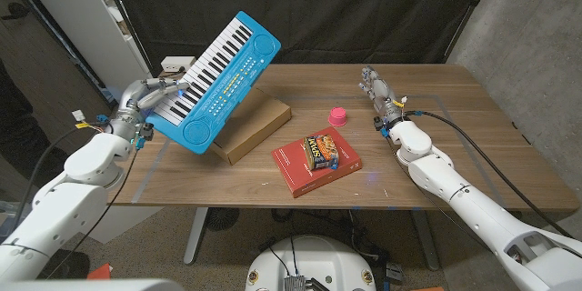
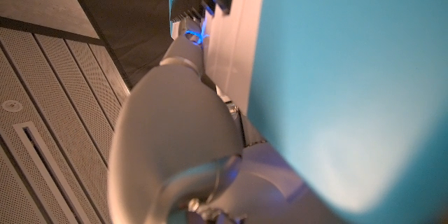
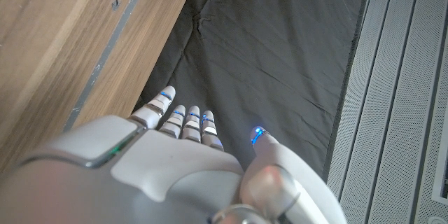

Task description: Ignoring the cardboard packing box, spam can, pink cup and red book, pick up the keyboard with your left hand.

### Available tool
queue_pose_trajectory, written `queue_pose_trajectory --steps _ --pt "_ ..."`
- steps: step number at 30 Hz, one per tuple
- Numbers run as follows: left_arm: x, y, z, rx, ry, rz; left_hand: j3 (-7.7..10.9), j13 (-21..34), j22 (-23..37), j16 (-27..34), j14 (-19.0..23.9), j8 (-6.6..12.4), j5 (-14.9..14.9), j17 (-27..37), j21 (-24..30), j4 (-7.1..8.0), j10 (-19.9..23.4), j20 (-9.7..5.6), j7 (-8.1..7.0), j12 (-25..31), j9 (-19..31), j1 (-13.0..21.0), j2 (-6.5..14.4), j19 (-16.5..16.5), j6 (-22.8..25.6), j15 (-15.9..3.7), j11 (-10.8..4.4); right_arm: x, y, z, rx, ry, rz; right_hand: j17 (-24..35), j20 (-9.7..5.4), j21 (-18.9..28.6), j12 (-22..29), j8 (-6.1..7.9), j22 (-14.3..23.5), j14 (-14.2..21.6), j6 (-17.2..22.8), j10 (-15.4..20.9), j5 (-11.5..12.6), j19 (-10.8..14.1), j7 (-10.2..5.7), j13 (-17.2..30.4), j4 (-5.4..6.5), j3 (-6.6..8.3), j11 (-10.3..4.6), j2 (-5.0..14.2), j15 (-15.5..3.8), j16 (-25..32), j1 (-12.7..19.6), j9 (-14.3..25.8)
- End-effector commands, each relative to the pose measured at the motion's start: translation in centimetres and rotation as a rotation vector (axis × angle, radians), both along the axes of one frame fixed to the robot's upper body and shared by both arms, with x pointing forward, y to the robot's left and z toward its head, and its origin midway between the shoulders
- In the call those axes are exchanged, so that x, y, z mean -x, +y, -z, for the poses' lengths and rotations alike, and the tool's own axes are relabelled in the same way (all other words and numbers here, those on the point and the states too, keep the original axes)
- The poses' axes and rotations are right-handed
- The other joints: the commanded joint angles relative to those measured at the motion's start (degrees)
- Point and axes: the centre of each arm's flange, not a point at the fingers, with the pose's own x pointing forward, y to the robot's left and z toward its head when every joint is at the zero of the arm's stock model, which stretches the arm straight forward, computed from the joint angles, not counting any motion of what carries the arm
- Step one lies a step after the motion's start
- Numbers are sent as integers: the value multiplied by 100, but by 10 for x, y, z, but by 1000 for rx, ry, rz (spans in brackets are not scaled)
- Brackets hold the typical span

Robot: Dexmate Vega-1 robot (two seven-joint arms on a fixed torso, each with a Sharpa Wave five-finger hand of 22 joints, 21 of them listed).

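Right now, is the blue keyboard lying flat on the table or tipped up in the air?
Tipped up. The keyboard is lifted at a steep slant in the left hand, its far end high above the cardboard box.

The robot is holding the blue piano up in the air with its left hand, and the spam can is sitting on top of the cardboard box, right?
Not quite. The left hand does hold the blue keyboard up off the table, but the spam can sits on the red book, not on the cardboard box. The head view shows it.
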Motion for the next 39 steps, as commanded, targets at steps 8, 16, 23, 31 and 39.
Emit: queue_pose_trajectory --steps 8,16,23,31,39 --pt "8 -5 -18 7 -94 -11 87 64 -2 -31 862 -24 16 36 99 50 663 -120 -260 -28 22 572 615 -156 302 -798 -643 3 -1 -1 2 -11 2 10 -208 0 -16 10 18 27 11 44 31 21 52 16 -42 13 10 173 -20 -14 57 11" --pt "10 -5 -25 10 -128 -14 93 85 -10 -30 874 -31 17 49 147 48 676 -120 -261 -40 18 571 613 -179 320 -799 -632 4 1 -5 8 -24 4 10 -208 0 -15 11 17 26 16 49 31 20 49 16 -45 15 20 173 -24 -15 61 11" --pt "12 -5 -29 8 -150 -15 98 110 -19 -36 874 -47 16 63 203 50 683 -123 -280 -57 15 564 608 -203 321 -798 -637 4 3 -8 13 -32 7 9 -217 0 -14 10 17 29 16 54 31 23 51 16 -47 18 19 174 -19 -15 64 11" --pt "11 -5 -33 14 -176 -10 103 130 -27 -41 872 -56 16 74 247 48 686 -126 -284 -72 13 563 604 -224 330 -814 -644 3 4 -10 19 -34 12 8 -222 1 -13 15 17 32 29 61 31 24 49 16 -49 21 19 176 -21 -15 68 11" --pt "6 -3 -40 5 -194 -2 106 147 -35 -43 876 -68 16 84 289 51 685 -127 -282 -87 12 556 601 -245 330 -802 -633 0 8 -17 31 -43 20 8 -236 10 -8 21 17 61 49 78 31 51 50 16 -52 23 23 175 -33 -5 72 11"
